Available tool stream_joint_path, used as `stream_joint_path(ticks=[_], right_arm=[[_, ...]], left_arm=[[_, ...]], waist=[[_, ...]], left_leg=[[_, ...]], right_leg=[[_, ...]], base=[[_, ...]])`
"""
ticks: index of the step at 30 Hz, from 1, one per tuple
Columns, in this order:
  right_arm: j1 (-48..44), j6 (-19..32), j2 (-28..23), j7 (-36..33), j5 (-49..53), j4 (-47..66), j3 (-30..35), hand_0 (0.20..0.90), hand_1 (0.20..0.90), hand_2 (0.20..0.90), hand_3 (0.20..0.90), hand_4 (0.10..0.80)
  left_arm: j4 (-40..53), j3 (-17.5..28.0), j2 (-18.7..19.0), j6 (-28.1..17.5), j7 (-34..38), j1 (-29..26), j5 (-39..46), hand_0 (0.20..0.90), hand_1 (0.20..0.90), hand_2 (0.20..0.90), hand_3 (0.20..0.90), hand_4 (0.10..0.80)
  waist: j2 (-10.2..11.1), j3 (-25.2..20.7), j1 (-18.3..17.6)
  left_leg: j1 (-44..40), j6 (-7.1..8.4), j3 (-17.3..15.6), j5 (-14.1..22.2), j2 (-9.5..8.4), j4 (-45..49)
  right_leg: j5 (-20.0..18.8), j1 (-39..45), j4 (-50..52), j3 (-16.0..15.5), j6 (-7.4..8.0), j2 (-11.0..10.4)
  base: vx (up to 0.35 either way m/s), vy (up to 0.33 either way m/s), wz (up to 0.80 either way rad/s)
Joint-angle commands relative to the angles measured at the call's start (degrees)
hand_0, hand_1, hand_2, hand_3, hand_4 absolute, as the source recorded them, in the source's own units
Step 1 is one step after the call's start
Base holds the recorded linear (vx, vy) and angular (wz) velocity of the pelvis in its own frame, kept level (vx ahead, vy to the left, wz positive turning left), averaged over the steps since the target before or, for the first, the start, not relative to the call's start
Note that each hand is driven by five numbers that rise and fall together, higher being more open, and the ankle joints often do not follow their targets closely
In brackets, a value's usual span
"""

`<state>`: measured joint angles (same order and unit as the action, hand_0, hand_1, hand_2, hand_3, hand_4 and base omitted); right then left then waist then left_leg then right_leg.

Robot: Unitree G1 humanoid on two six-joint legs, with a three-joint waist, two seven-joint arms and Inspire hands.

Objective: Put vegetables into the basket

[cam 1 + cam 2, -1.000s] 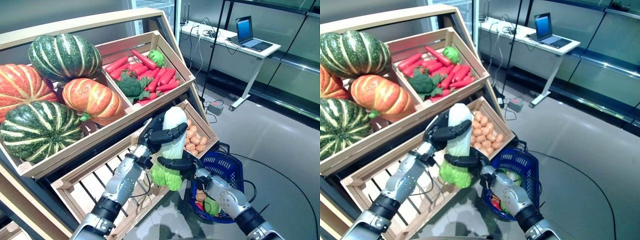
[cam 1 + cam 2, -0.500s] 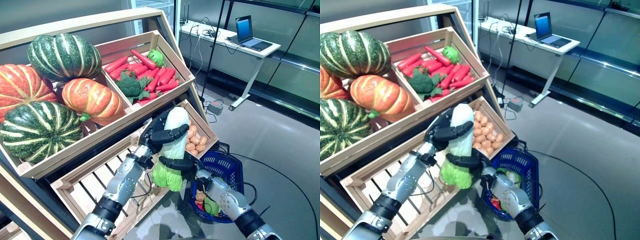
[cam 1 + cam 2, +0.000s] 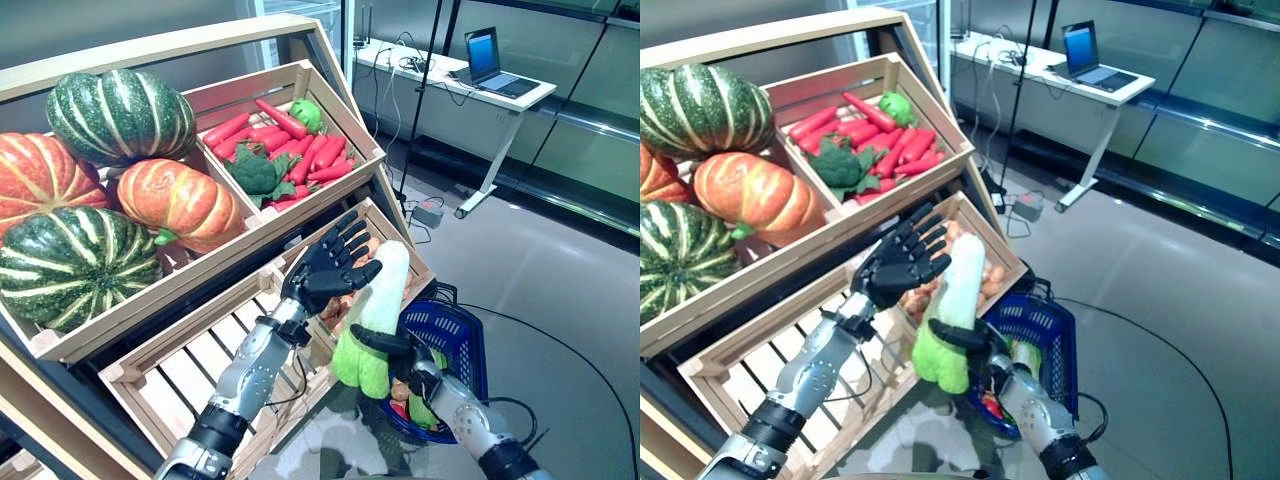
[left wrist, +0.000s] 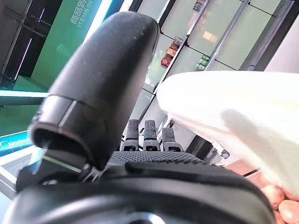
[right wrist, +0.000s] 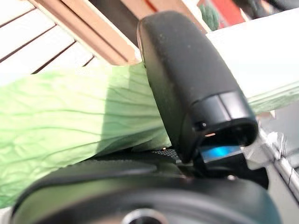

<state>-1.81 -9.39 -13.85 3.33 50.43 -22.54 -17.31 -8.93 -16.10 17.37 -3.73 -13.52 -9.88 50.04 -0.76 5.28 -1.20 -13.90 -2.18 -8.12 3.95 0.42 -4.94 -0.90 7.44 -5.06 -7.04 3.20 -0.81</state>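
Observation:
A long white and green cabbage (image 3: 375, 315) is held upright just left of the blue basket (image 3: 468, 345), which stands on the floor and holds several vegetables. My right hand (image 3: 408, 352) is shut on the cabbage's lower green part; its thumb (image 5: 191, 79) lies across the leaves (image 5: 70, 121). My left hand (image 3: 325, 272) is open beside the cabbage's white top, fingers spread over the lower crate. In the left wrist view the straight fingers (image 4: 147, 135) stand clear of the white cabbage (image 4: 233, 112).
The wooden stand (image 3: 200, 40) with crates of produce fills the left. The lower crate's slatted floor (image 3: 200, 360) lies below my left arm. A white desk with a laptop (image 3: 500, 90) stands at the back right. Grey floor (image 3: 560, 270) lies to the right.
My left hand has let go of the cabbage and opened. My right hand has carried the cabbage to the right, toward the basket. The camera shifted slightly.

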Motion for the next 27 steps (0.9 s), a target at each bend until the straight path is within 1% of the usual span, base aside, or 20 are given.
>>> stream_joint_path(ticks=[1, 2, 6, 9, 13, 15, 17, 24, 27], right_arm=[[-3.19, 6.30, 1.51, 0.69, 3.01, 0.77, 6.39, 0.300, 0.300, 0.300, 0.300, 0.400], [-3.09, 6.32, 1.45, 0.46, 3.03, 0.65, 6.58, 0.300, 0.300, 0.300, 0.300, 0.400], [-1.82, 7.58, -0.26, -0.21, 3.57, -3.36, 11.37, 0.300, 0.300, 0.300, 0.300, 0.400], [-1.96, 8.19, -1.18, -0.30, 4.25, -4.87, 13.34, 0.300, 0.300, 0.300, 0.300, 0.400], [-2.06, 9.61, -1.80, -1.24, 3.53, -6.94, 15.53, 0.300, 0.300, 0.300, 0.300, 0.400], [-2.12, 10.04, -2.20, -1.99, 2.66, -8.18, 16.46, 0.300, 0.300, 0.300, 0.300, 0.400], [-2.59, 11.18, -3.18, -2.60, 1.25, -11.12, 17.82, 0.300, 0.300, 0.300, 0.300, 0.400], [-4.88, 12.51, -6.11, -5.12, -2.79, -16.33, 19.84, 0.300, 0.300, 0.300, 0.300, 0.400], [-7.47, 13.65, -7.18, -8.60, -4.79, -18.77, 19.54, 0.300, 0.300, 0.300, 0.300, 0.400]], left_arm=[[2.48, 4.37, 0.04, -4.29, -3.88, -2.98, -0.25, 0.900, 0.900, 0.900, 0.900, 0.800], [2.43, 4.49, 0.08, -4.29, -3.95, -2.82, -0.24, 0.900, 0.900, 0.900, 0.900, 0.800], [1.44, 6.46, 0.51, -3.88, -4.35, -0.81, 0.18, 0.900, 0.900, 0.900, 0.900, 0.800], [0.77, 6.79, 0.44, -3.70, -3.90, -0.39, 0.07, 0.900, 0.900, 0.900, 0.900, 0.800], [-0.71, 7.32, 0.44, -3.97, -1.80, 0.85, -2.03, 0.900, 0.900, 0.900, 0.900, 0.800], [-2.14, 7.77, 0.44, -4.34, -1.22, 2.13, -2.86, 0.900, 0.900, 0.900, 0.900, 0.800], [-3.92, 7.96, 0.68, -3.63, -1.48, 3.87, -3.92, 0.900, 0.900, 0.900, 0.900, 0.800], [-8.84, 7.87, 1.75, -3.65, -1.54, 7.49, -5.02, 0.900, 0.900, 0.900, 0.900, 0.800], [-9.48, 7.28, 2.19, -3.39, -1.35, 7.38, -4.98, 0.900, 0.900, 0.900, 0.900, 0.800]], waist=[[1.31, -2.17, -0.78], [1.31, -2.13, -0.79], [1.43, -1.37, -1.01], [1.50, -0.97, -0.99], [1.61, -0.61, -0.64], [1.71, -0.56, -0.29], [1.86, -0.37, 0.50], [2.15, 0.78, 2.01], [1.94, 2.29, 2.61]], left_leg=[[3.36, -0.37, -0.19, 0.75, -0.82, -0.06], [3.34, -0.36, -0.23, 0.75, -0.80, -0.06], [3.33, -0.24, -0.45, 0.73, -0.55, -0.06], [3.33, -0.23, -0.35, 0.82, -0.51, -0.06], [3.40, -0.16, -0.05, 0.85, -0.54, -0.06], [3.37, -0.07, 0.09, 0.84, -0.53, -0.06], [3.39, -0.08, 0.45, 0.84, -0.54, -0.06], [3.59, -0.19, 0.70, 0.54, -0.48, -0.06], [3.75, -0.33, 0.57, -0.30, -0.45, -0.06]], right_leg=[[1.83, 2.12, 0.06, 0.33, -2.02, -0.82], [1.83, 2.13, 0.06, 0.34, -2.03, -0.81], [1.75, 2.14, 0.06, 0.53, -2.13, -0.66], [1.72, 2.11, 0.06, 0.62, -2.19, -0.59], [1.68, 2.07, 0.06, 0.45, -2.23, -0.52], [1.69, 2.11, 0.06, 0.42, -2.29, -0.46], [1.68, 2.16, 0.06, 0.06, -2.36, -0.41], [1.52, 2.01, 0.06, -0.37, -2.42, -0.35], [1.64, 1.58, 1.01, -0.67, -2.74, -0.48]], base=[[0.008, -0.004, -0.09], [0.000, 0.000, 0.00], [0.000, 0.000, 0.00], [0.000, 0.000, 0.00], [0.000, 0.000, 0.00], [0.000, 0.000, 0.00], [0.034, -0.028, 0.00], [0.024, -0.016, 0.00], [0.014, -0.007, 0.00]])
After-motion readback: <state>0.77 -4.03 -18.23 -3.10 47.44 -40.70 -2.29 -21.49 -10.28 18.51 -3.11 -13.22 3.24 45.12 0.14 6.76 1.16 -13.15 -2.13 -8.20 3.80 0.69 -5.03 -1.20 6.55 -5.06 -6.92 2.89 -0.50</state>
